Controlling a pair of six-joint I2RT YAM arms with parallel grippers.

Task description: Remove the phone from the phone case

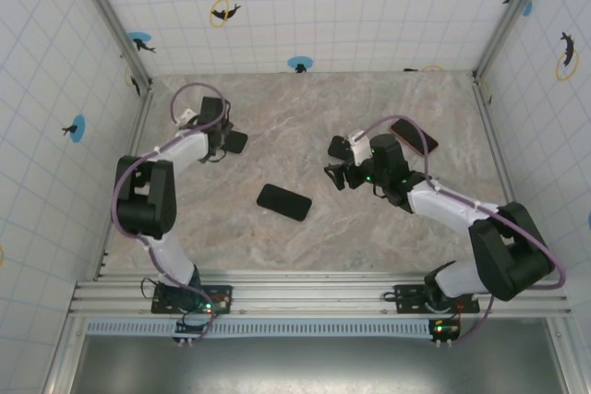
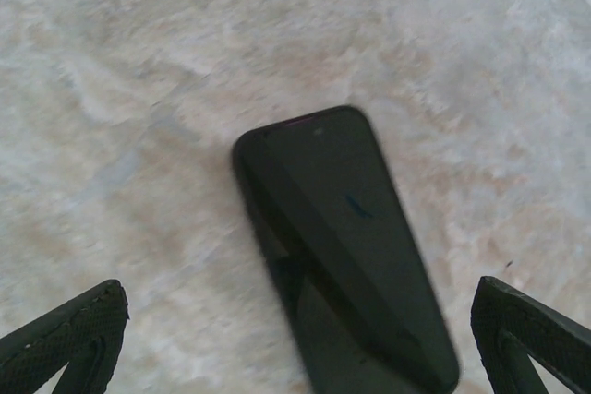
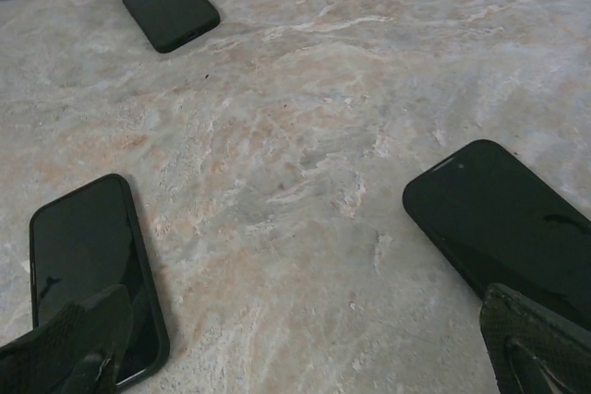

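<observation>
On the marble table [image 1: 305, 126] lie four dark phones. The nearest one, the middle phone [image 1: 283, 202], lies flat in the centre and nothing touches it. In the right wrist view a raised dark rim runs around its screen.

A little farther, the right gripper [image 1: 334, 175] is spread wide and holds nothing. One of its fingers [image 3: 536, 339] is near a phone [image 3: 499, 219] that lies flat just right of the centre.

Farther on the left, the left gripper [image 1: 222, 138] is also wide open and empty. The left phone [image 2: 342, 246] lies flat between its fingers [image 2: 69, 334], apart from both.

I cannot tell for sure which phone is in a case.
</observation>
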